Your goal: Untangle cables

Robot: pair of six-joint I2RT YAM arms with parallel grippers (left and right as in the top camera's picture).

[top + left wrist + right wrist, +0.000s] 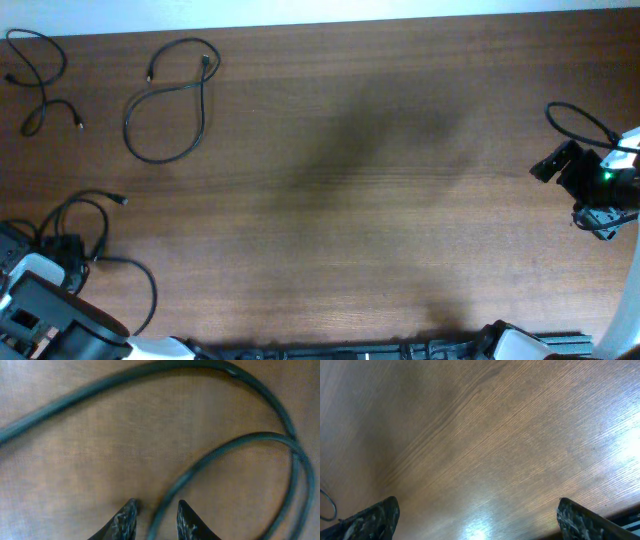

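L gripper (156, 510) at desk's (350, 200) left end, jaws narrow astride 1 cable (210, 457) of the tangle (104, 232), can't tell if pinched; R gripper (477, 507) jaws wide, empty; next needs firm pinch, then pull loop clear.

left arm (40, 305) crouches over the near left corner of the table (350, 200), its left gripper (156, 521) aimed down close to the surface, fingers only narrowly parted. right arm (612, 185) reaches in at the right edge, right gripper (476, 522) spread wide.

White-and-black left arm (45, 300), black right arm (590, 185) with green light (606, 177)
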